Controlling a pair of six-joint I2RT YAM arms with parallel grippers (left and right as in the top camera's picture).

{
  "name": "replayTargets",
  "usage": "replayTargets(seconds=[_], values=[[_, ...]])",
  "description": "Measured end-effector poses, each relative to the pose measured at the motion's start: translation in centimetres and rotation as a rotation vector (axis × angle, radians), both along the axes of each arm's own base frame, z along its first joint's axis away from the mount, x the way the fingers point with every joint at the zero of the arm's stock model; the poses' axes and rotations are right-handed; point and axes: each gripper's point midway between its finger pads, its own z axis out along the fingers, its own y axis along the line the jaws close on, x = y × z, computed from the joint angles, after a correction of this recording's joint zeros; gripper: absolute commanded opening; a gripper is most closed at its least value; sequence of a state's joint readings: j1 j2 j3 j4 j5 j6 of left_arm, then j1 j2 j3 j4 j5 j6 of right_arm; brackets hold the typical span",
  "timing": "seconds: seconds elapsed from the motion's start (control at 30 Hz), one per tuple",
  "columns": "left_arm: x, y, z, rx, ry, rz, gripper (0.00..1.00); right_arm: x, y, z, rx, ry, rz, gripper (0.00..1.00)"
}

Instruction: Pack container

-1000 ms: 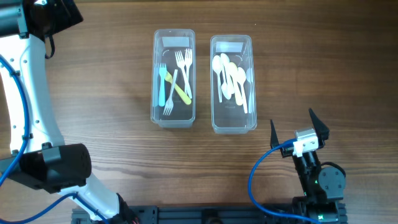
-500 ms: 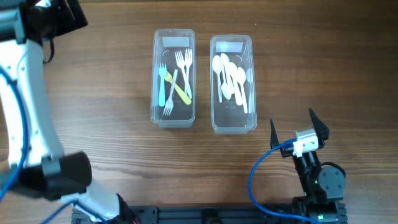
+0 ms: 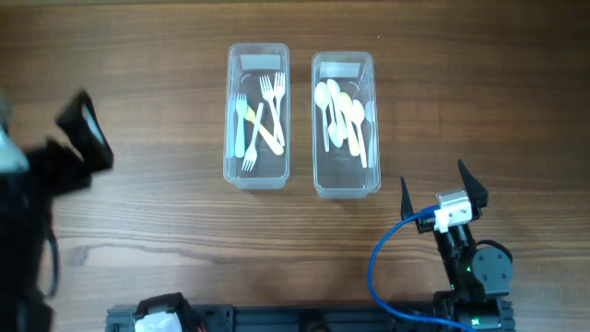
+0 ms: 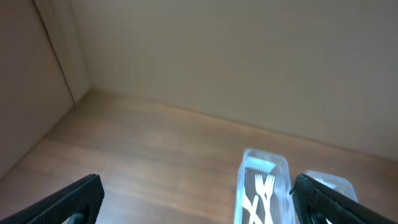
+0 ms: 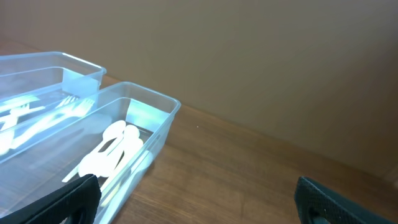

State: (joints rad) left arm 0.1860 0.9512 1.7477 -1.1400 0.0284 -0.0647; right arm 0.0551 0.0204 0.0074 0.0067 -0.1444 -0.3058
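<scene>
Both left gripper (image 4: pixel 196 188) and right gripper (image 3: pixel 431 178) are held wide open, empty; clear plastic cutlery tubs (image 3: pixel 257 182) at upper centre should be avoided

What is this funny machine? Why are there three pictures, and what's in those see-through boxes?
It's a robot with two arms at a wooden table. One picture looks down from above; the other two come from small cameras on its wrists. Each arm ends in a two-finger hand. The right hand is open and holds nothing; the left hand is open and empty too. Two clear boxes sit on the table: the fork box holds forks, the spoon box holds white spoons.
</scene>
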Motion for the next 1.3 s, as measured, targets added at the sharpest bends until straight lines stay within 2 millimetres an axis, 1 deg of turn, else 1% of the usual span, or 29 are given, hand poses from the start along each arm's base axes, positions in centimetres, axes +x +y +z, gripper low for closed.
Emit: replayTargets(seconds=[0.03,0.17,0.27,0.3,0.37,0.43,0.57,0.63,0.77,0.83,0.97,1.07,1.17,1.3], values=[[-0.4,-0.1,-0.9,0.001,-0.005,0.000,1.00,0.0,0.0,0.0,0.000,0.000,0.000,1.00],[-2.0,-0.4,-5.4,0.009,-0.047,-0.001,1.00,0.0,0.0,0.0,-0.001,0.000,0.000,1.00],[-2.6,-0.6,-7.5,0.023,-0.135,-0.008,1.00,0.0,-0.1,0.0,-0.003,0.000,-0.003,1.00],[-2.8,-0.8,-8.5,0.026,-0.157,-0.015,1.00,0.0,-0.1,0.0,-0.003,0.000,-0.003,1.00],[-2.7,-1.0,-9.9,0.028,-0.187,-0.030,1.00,0.0,-0.1,0.0,-0.003,0.000,-0.004,1.00],[-2.1,-1.4,-11.9,0.025,-0.196,-0.054,1.00,0.0,-0.1,0.0,-0.004,0.000,-0.004,1.00],[-0.5,-2.1,-15.6,0.017,-0.194,-0.100,1.00,0.0,-0.1,0.0,-0.004,0.000,-0.004,1.00],[0.2,-2.5,-17.0,0.015,-0.199,-0.122,1.00,0.0,-0.1,0.0,-0.004,0.000,-0.004,1.00],[1.2,-3.0,-18.9,-0.013,-0.242,-0.145,1.00,0.0,-0.1,0.0,-0.004,0.000,-0.004,1.00],[1.5,-3.1,-20.3,-0.044,-0.257,-0.144,1.00,0.0,-0.1,0.0,-0.004,0.000,-0.004,1.00],[2.0,-3.1,-23.0,-0.104,-0.274,-0.134,1.00,0.0,-0.1,0.0,-0.004,0.000,-0.004,1.00],[2.0,-3.1,-24.7,-0.126,-0.278,-0.129,1.00,0.0,-0.1,0.0,-0.004,0.000,-0.004,1.00],[1.8,-3.1,-25.7,-0.136,-0.287,-0.127,1.00,0.0,-0.1,0.0,-0.004,0.000,-0.004,1.00],[1.6,-3.1,-26.2,-0.139,-0.309,-0.128,1.00,0.0,-0.1,0.0,-0.004,0.000,-0.004,1.00]])
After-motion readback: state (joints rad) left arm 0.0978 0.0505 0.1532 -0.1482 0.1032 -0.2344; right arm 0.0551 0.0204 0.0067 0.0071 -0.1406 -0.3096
